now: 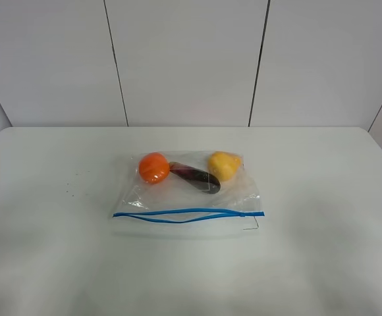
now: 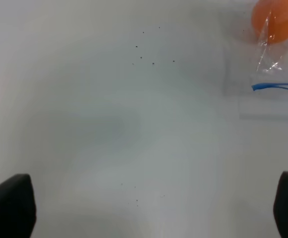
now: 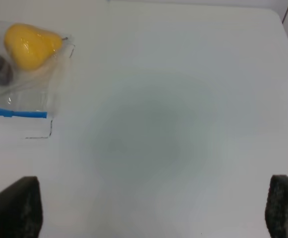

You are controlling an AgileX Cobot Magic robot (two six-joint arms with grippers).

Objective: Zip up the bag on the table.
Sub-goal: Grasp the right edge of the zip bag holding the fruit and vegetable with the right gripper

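The clear plastic bag [image 1: 188, 194] lies flat in the middle of the white table [image 1: 323, 197]. Inside are an orange fruit [image 1: 154, 167], a purple eggplant [image 1: 195, 178] and a yellow pear [image 1: 224, 164]. Its blue zipper strip [image 1: 188, 214] runs along the near edge, its two lines parted over the left and middle. My left gripper [image 2: 148, 208] is open and empty, left of the bag; the orange fruit [image 2: 278, 20] and zipper end [image 2: 278, 87] show there. My right gripper [image 3: 149, 208] is open and empty, right of the bag's pear [image 3: 32, 44] corner. Neither arm shows in the exterior high view.
Small dark specks [image 2: 149, 49] dot the table left of the bag. A panelled white wall [image 1: 184, 59] stands behind the table's far edge. The table's right far corner [image 3: 275, 12] is rounded.
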